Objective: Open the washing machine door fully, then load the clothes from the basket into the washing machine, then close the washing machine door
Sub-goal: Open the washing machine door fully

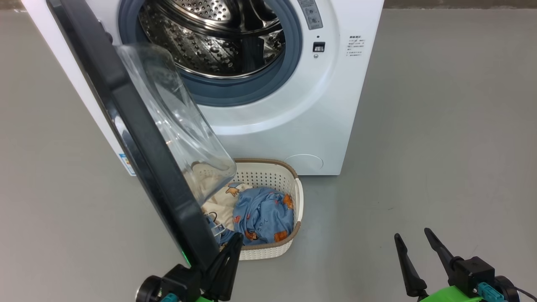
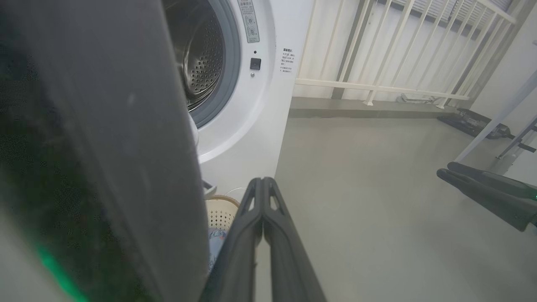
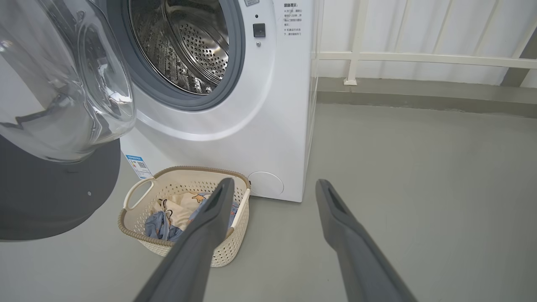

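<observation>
Glossy black washing machine door (image 1: 138, 138) hangs part-open over cream perforated basket (image 1: 293, 239) of blue bear-print clothes (image 1: 262, 214) at its five o'clock; left jaws, pressed together at its rim, could slip; right jaws spread.

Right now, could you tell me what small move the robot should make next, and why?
Probably push the washing machine door further left with the shut left gripper, whose fingers sit by the door's inner edge; the door overhangs the basket and part of the clothes.
</observation>
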Controlling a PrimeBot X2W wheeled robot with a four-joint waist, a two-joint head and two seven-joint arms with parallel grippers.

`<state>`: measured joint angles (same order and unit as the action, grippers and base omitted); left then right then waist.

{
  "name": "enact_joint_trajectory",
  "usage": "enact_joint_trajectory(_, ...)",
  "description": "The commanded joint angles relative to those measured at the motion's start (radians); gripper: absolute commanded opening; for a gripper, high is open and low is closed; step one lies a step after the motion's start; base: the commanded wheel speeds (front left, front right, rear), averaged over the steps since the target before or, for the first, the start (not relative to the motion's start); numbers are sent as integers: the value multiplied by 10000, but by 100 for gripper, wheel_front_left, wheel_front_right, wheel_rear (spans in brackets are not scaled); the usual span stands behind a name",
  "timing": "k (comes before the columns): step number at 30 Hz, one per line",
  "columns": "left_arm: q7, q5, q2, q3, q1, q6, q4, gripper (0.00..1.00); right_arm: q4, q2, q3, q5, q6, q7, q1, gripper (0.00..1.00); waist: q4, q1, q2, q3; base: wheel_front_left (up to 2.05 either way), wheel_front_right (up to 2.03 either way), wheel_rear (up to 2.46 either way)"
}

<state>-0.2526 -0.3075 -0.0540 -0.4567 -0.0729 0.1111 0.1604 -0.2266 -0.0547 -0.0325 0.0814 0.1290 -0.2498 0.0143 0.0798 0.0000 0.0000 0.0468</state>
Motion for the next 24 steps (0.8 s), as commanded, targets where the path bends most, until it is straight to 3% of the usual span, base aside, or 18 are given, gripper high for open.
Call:
enact_joint_trajectory(1, -90, 72, -24, 354, -423, -30, -166, 0, 197, -71, 242, 110, 17, -120, -351, 100, 10, 0, 0, 19, 0, 0, 0)
enact_joint_trajectory(24, -91, -11, 33, 619, -337, -212, 277, 0, 123, -80, 251, 171, 17, -120, -497, 100, 451, 0, 0, 309, 0, 0, 0)
